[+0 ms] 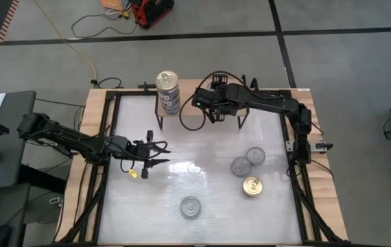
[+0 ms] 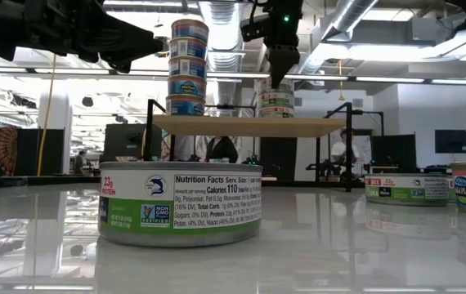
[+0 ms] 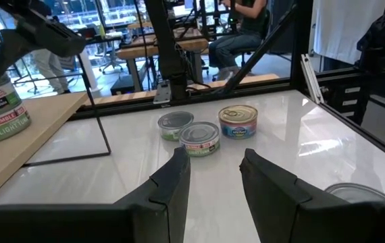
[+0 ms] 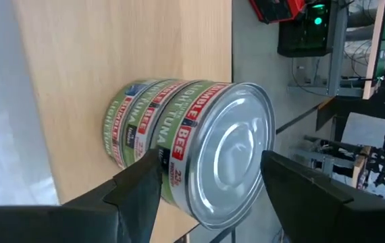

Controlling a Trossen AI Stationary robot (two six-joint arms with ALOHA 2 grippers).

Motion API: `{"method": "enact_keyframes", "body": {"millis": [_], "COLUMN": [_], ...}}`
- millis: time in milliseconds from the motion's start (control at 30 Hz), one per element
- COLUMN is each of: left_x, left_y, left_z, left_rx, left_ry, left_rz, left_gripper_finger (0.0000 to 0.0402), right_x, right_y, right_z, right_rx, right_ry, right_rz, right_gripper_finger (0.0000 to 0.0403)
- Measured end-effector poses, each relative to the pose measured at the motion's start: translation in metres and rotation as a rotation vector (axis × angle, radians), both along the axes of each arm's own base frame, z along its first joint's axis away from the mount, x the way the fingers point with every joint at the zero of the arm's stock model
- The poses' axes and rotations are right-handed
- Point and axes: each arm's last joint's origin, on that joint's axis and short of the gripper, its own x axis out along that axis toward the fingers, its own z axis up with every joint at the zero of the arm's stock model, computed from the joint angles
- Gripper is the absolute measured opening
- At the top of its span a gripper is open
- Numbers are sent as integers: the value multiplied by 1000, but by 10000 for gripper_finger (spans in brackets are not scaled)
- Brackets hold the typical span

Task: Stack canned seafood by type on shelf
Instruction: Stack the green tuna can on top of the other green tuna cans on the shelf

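The right gripper [image 4: 206, 182] is positioned over the light-wood shelf [image 1: 194, 122], its dark fingers parted to either side of the smooth silver lid of the top tin in a short green-labelled stack [image 4: 179, 145], though contact cannot be confirmed. The left gripper [image 3: 213, 179] is held slightly open and empty above the glossy white tabletop [image 1: 140, 206]. A taller blue-labelled stack [image 2: 188, 69] is shown by the low view beside the short one, whereas four loose round tins [image 1: 249, 171] are shown together by the high and left wrist views.

Three tins [image 3: 206, 131] on the white table [image 3: 294, 148] beyond the left hand's [image 3: 214, 177] parted, empty fingers.
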Motion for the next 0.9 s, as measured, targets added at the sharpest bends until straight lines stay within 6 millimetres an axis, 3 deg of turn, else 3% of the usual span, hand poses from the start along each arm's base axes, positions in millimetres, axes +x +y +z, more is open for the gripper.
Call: {"method": "enact_keyframes", "body": {"millis": [367, 567, 700, 900], "left_x": [0, 0, 0, 0], "left_y": [0, 0, 0, 0], "left_z": [-1, -4, -5, -3], "left_rx": [2, 37, 62, 53], "left_ry": [9, 39, 52, 26], "left_rz": [-1, -2, -4, -3], "left_gripper_finger": [128, 128, 128, 128], "right_x": [2, 5, 0, -6], "right_y": [7, 46, 67, 96], "right_z": [0, 2, -2, -31], "right_rx": [-18, 11, 161, 273], "right_ry": [1, -79, -138, -126], "right_rz": [10, 25, -44, -145], "right_gripper_finger": [286, 286, 286, 286]}}
